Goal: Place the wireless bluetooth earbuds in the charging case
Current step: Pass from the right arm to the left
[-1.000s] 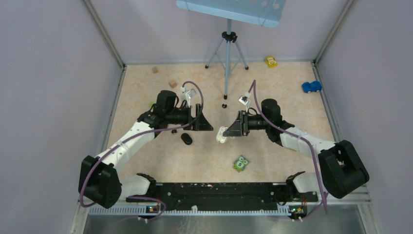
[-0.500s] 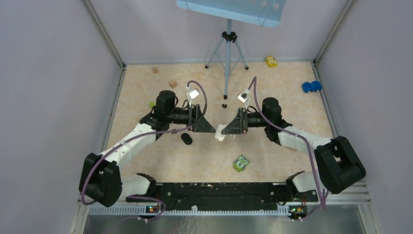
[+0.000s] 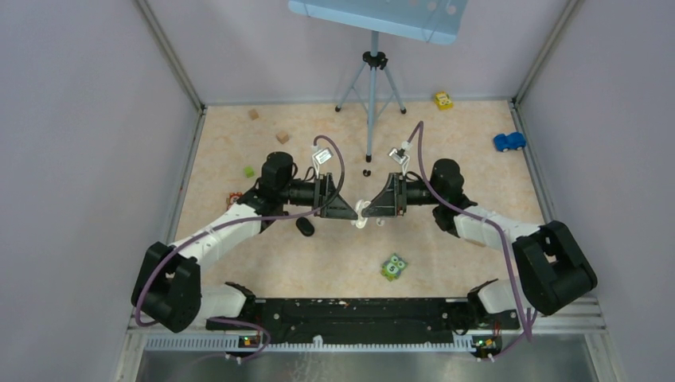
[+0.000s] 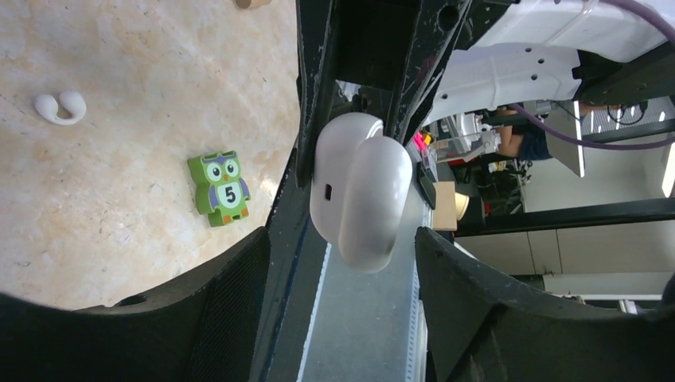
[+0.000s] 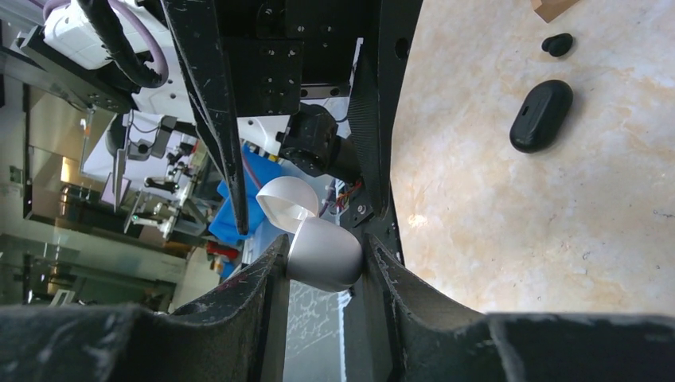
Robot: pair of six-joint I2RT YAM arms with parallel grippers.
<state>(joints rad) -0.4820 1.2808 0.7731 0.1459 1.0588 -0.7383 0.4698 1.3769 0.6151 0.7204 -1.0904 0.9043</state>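
Note:
My right gripper [image 3: 374,209] [image 5: 325,243] is shut on a white pebble-shaped charging case [image 3: 362,215] [image 5: 318,256], held above the table with its lid [image 5: 286,199] swung open. My left gripper [image 3: 341,208] [image 4: 342,239] faces it, open, and the case's end [image 4: 362,191] hangs between its fingertips without touching them. White earbuds [image 4: 60,107] lie on the table in the left wrist view. Black earbuds [image 3: 366,172] [image 5: 557,44] rest near the tripod's foot. A shut black case [image 3: 305,227] [image 5: 541,115] sits on the table beneath the left gripper.
A green owl block [image 3: 393,267] [image 4: 220,188] lies near the front. A tripod [image 3: 372,95] stands at the back centre. A blue car [image 3: 509,142], a yellow toy [image 3: 443,100], wooden cubes [image 3: 282,137] and a green cube [image 3: 249,171] lie scattered about.
My left gripper has moved right up to the white case and its jaws have narrowed. The right gripper has risen slightly, still holding the case.

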